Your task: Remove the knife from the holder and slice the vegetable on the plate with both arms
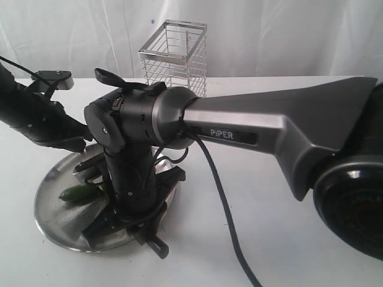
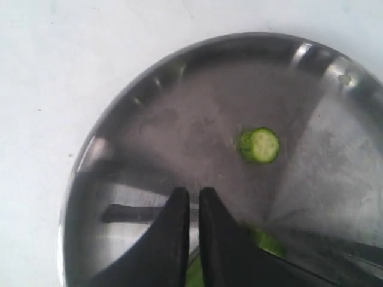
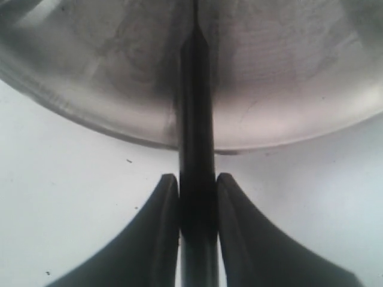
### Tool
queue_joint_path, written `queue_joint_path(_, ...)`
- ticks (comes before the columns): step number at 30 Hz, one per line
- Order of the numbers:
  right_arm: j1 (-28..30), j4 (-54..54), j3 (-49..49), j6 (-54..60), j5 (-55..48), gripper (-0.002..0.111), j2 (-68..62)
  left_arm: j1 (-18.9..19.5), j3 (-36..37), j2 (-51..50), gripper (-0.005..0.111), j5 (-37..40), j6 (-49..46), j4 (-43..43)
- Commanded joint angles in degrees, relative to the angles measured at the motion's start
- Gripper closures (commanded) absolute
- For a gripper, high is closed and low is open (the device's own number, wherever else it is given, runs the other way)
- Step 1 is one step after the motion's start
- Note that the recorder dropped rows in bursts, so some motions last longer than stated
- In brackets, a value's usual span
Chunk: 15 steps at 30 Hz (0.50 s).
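The steel plate (image 1: 48, 218) lies at the front left of the white table. On it rests the dark green vegetable (image 1: 76, 192), and a cut round slice (image 2: 260, 145) lies apart from it. More green (image 2: 270, 243) shows under my left gripper (image 2: 194, 190), which hovers over the plate. Its fingers stand a narrow gap apart with nothing between the tips. My right gripper (image 3: 197, 177) is shut on the knife (image 3: 196, 119) by its black handle. The blade runs out over the plate (image 3: 90, 89). The right arm (image 1: 128, 173) hides most of the knife in the exterior view.
The wire holder (image 1: 175, 57) stands behind the plate, near the white backdrop. The right arm's grey link (image 1: 269, 125) and its cable (image 1: 224, 203) cross the middle of the table. The left arm (image 1: 30, 113) comes in from the left edge.
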<state>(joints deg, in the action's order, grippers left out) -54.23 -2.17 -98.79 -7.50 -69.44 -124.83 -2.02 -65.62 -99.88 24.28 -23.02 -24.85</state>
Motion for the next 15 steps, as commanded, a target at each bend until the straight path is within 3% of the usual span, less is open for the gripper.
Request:
queue_joint_path(1,0.0,3.6,0.0,0.8,-0.5,0.108,0.9,0.2,-0.1,1.6,0.093,2.5,0.8,-0.1)
queue_joint_path(9,0.0,12.2,0.0,-0.4,-0.5,0.108,2.6,0.2,-0.1,3.1,0.093,4.0,1.2,-1.3)
queue_joint_path(15,1.0,5.8,0.3,-2.4,2.7,0.108,3.3,0.2,-0.1,3.2,0.093,5.0,1.2,-2.3)
